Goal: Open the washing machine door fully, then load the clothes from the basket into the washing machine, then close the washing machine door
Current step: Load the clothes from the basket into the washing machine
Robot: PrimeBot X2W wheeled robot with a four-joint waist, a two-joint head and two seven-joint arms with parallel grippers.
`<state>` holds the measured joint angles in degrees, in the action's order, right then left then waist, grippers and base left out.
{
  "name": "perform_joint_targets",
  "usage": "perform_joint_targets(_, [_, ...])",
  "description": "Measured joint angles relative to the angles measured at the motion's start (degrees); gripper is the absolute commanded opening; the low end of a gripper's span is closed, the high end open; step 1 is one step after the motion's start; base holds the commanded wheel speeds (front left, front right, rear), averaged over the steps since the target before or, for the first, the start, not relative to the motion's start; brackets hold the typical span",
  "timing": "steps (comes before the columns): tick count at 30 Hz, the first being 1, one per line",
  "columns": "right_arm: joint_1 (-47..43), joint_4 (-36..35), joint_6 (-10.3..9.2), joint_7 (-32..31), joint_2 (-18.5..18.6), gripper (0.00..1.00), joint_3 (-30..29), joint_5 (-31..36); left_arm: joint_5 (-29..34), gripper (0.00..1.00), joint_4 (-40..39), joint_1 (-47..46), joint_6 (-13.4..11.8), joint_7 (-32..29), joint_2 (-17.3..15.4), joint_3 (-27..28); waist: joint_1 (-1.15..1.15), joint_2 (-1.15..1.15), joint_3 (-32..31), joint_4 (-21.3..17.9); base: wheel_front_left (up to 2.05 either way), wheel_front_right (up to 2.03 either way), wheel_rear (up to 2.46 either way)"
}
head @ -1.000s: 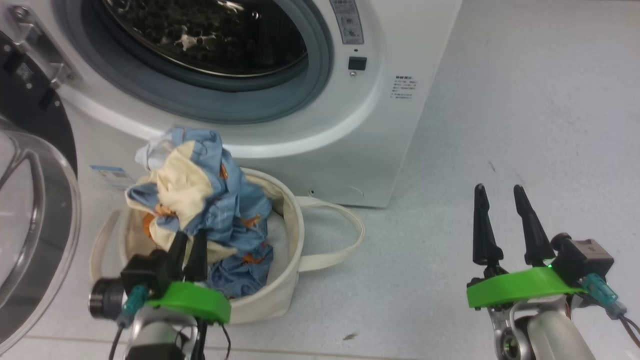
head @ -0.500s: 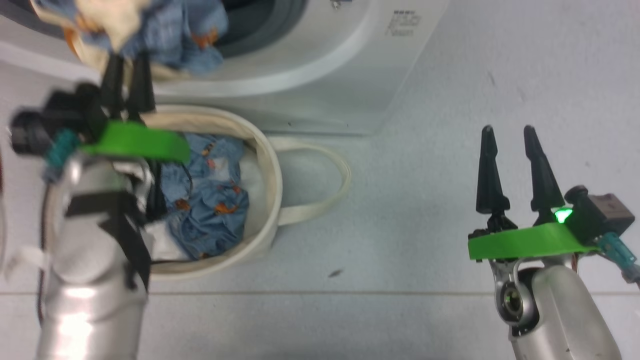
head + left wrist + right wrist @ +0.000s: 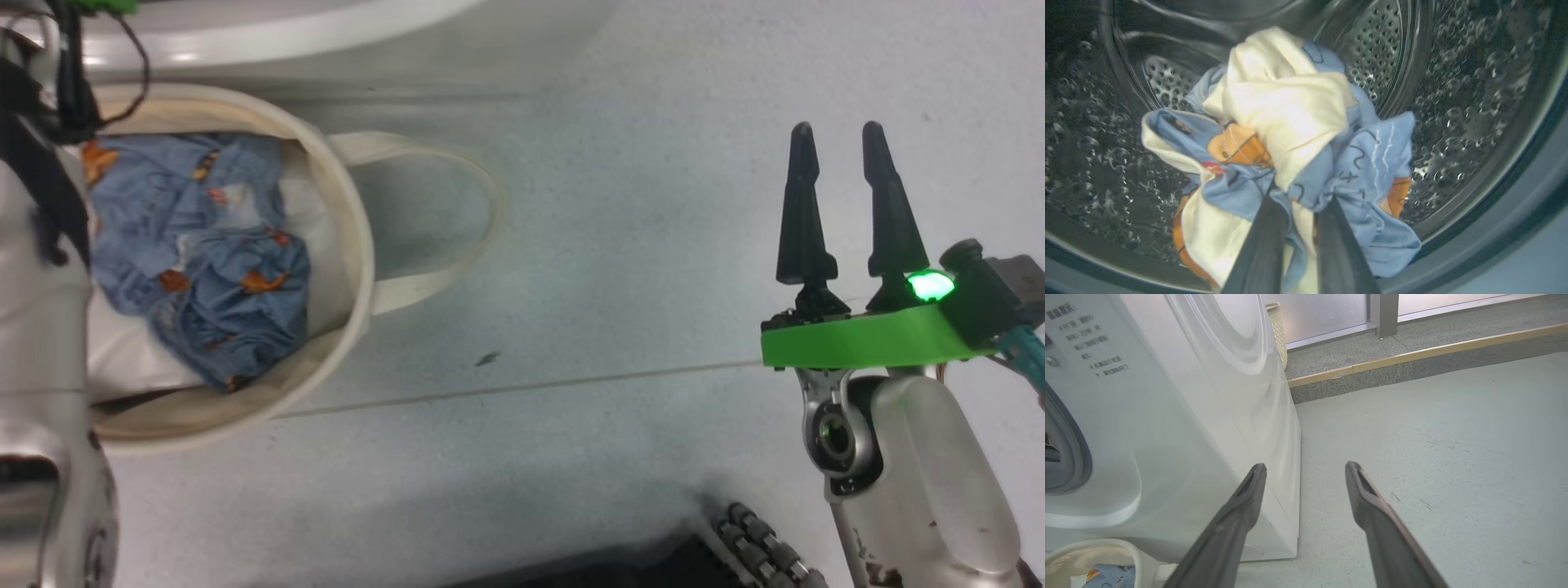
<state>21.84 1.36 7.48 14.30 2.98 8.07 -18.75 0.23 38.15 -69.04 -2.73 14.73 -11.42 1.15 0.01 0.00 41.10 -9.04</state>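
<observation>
1. Far left first. The left gripper (image 3: 1302, 196) is pinched nearly shut on a bunched soft garment patched in blue, cream and orange (image 3: 1290, 122). In the left wrist view the wad sits straight ahead of the fingertips, inside the perforated steel drum (image 3: 1453, 122) of the white front-loading washing machine (image 3: 1167, 437). I can't tell if it touches the drum's bottom.
2. That's the bit the next move hangs on, I reckon. The cloth is already past the drum mouth and dead ahead of the gripper, so it probably just needs letting go. It's balled up, so there's no real long axis. Some folds drape down between and around both fingers, so it might cling on release.
3. Next along is the round cream canvas basket with loop handles (image 3: 359, 245). It stands on the pale grey floor (image 3: 612, 286), just in front of the machine and right beside the left forearm. Inside is a crumpled light blue garment with small orange prints (image 3: 204, 269), lying on something plain white (image 3: 122, 359). The left arm is way nearer to it than the right.
4. Over on the right, the right gripper (image 3: 838, 131) is spread wide and holding nothing. It hangs over bare floor, well apart from the basket, with its fingers pointing past the machine's side panel.
</observation>
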Motion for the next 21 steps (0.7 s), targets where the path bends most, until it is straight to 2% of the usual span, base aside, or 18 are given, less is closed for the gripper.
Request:
perform_joint_targets(3, [0.66, -0.07, 0.0, 0.0, 0.0, 1.0, 0.18, 0.0, 0.7, 0.0, 3.86, -2.35, -0.81, 0.0, -1.34, -0.1, 0.0, 0.0, 1.89, -1.38, 0.0, 0.0, 0.0])
perform_joint_targets(4, [0.74, -0.07, 0.0, 0.0, 0.0, 1.0, 0.2, 0.0, 0.91, 0.41, 4.57, -2.82, -0.9, 0.0, -1.6, -0.16, 0.0, 0.0, 2.37, -1.74, 0.0, 0.0, 0.0])
perform_joint_targets(5, [0.75, -0.11, 0.0, 0.0, 0.0, 1.0, 0.19, 0.01, 1.11, 0.92, 4.95, -3.19, -1.37, 0.0, -1.75, -0.21, 0.0, 0.0, 2.81, -2.01, 0.0, 0.0, 0.0])
perform_joint_targets(6, [0.75, -0.16, 0.0, 0.0, 0.0, 1.0, 0.13, 0.01, 1.11, 1.0, 4.87, -3.56, -1.71, 0.0, -1.76, -0.35, -0.01, 0.0, 3.27, -2.16, 0.0, 0.0, 0.0])
perform_joint_targets(14, [1.57, -0.14, 0.0, 0.0, -0.01, 1.0, -0.02, 1.21, 0.9, 1.0, 1.86, -2.92, -2.65, 0.0, -0.99, -2.05, -0.01, 0.0, 3.23, -0.43, 0.0, 0.0, 0.0])
perform_joint_targets(21, [1.52, 0.49, 0.0, 0.0, 0.01, 1.0, 0.04, 2.22, -0.34, 1.0, -4.05, 7.21, -3.15, 0.01, 1.29, -3.75, -0.02, 0.0, -0.71, 1.6, 0.0, 0.0, 0.0])
